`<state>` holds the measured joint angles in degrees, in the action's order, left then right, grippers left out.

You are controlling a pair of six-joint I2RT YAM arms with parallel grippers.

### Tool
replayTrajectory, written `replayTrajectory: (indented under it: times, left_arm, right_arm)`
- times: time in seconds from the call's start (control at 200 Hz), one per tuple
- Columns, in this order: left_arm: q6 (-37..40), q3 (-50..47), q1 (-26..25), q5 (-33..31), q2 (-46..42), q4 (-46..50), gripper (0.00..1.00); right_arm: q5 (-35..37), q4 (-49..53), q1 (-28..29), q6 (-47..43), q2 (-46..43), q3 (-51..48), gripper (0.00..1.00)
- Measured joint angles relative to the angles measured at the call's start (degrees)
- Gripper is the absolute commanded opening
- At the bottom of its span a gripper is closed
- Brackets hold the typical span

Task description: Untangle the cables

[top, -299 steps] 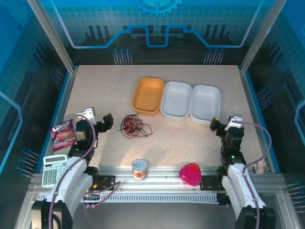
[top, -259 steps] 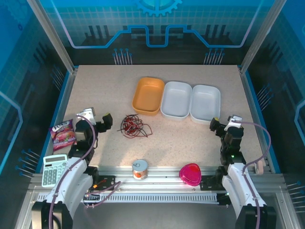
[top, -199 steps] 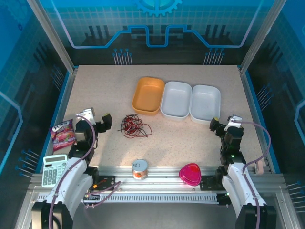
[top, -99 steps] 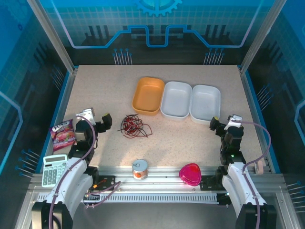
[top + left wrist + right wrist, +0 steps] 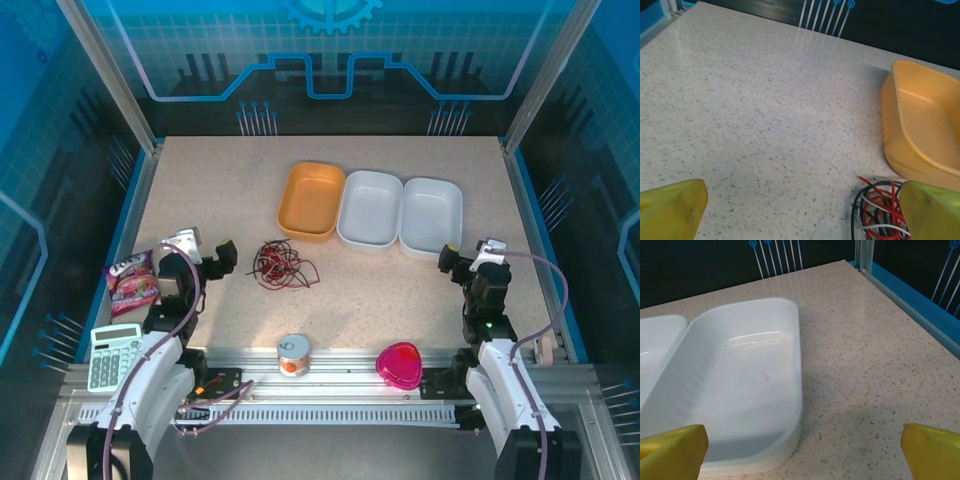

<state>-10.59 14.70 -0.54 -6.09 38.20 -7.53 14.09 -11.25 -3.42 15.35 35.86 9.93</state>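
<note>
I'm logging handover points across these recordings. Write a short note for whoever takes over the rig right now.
Left gripper: open, empty, just left of the cables, not touching them.
Right gripper: open, empty, beside the right white tray.
The cables lie in one tangled red, black and whitish heap on the table, in front of the orange tray.
Done: nothing visible.
Left: grasp the strands and separate them all.

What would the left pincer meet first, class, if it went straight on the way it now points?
Likely only bare table: nothing lies midway ahead of the left pincer. The cables sit off-centre by one finger, which might brush them; the orange tray is farther right. Depth is unclear.
</note>
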Motion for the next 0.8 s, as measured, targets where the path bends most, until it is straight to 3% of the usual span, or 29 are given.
replayTrajectory:
  times: [0.175, 0.385, 0.62, 0.8]
  left_arm:
    - [-3.0, 3.0, 0.0, 5.0, 2.0, 1.3, 0.99]
    - [-8.2, 10.2, -2.4, 8.2, 9.9, 2.6, 0.99]
    - [-14.7, 14.6, -8.3, 8.6, 17.6, 5.4, 0.99]
    - [-19.5, 16.5, -10.4, 8.7, 22.1, 7.6, 0.99]
  right_arm:
    - [1.3, 5.5, 4.7, 0.0, 2.1, 6.2, 1.0]
    - [9.0, 15.4, 18.5, 0.3, 9.8, 18.7, 1.0]
    - [19.1, 28.2, 35.7, 4.4, 26.4, 35.9, 1.0]
    - [21.4, 37.8, 47.0, 8.0, 42.2, 52.6, 1.0]
